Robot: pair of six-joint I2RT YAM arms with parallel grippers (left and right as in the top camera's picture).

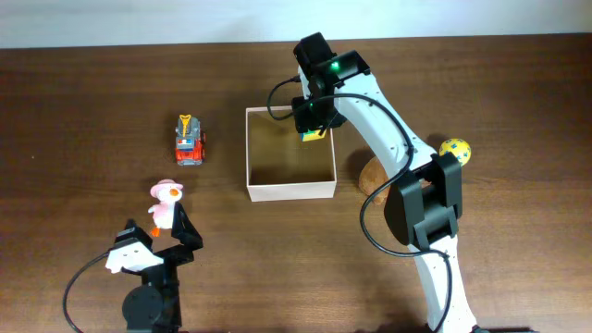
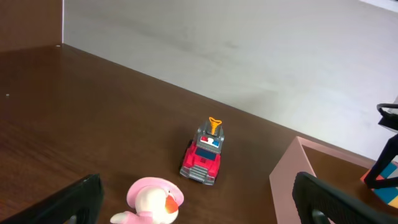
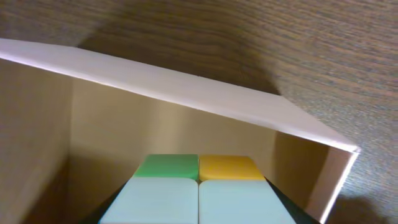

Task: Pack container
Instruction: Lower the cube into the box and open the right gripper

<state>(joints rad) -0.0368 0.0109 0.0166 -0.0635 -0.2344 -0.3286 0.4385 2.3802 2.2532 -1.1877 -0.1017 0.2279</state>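
Observation:
The container (image 1: 290,191) is a square white-walled box with a tan inside, at the table's middle. It holds nothing that I can see. My right gripper (image 1: 313,126) hangs over its far right corner, shut on a colour-tiled cube (image 1: 315,136). In the right wrist view the cube (image 3: 199,186) shows green, yellow and pale tiles just inside the container's white wall (image 3: 186,87). My left gripper (image 1: 159,233) is open and empty at the front left. A pink duck toy (image 1: 166,196) stands just beyond it and shows between the fingers in the left wrist view (image 2: 154,202).
A red toy truck (image 1: 191,141) stands left of the container and shows in the left wrist view (image 2: 204,155). A yellow ball (image 1: 455,149) and a brown object (image 1: 373,176), partly under my right arm, lie right of the container. The container's corner (image 2: 289,180) shows in the left wrist view.

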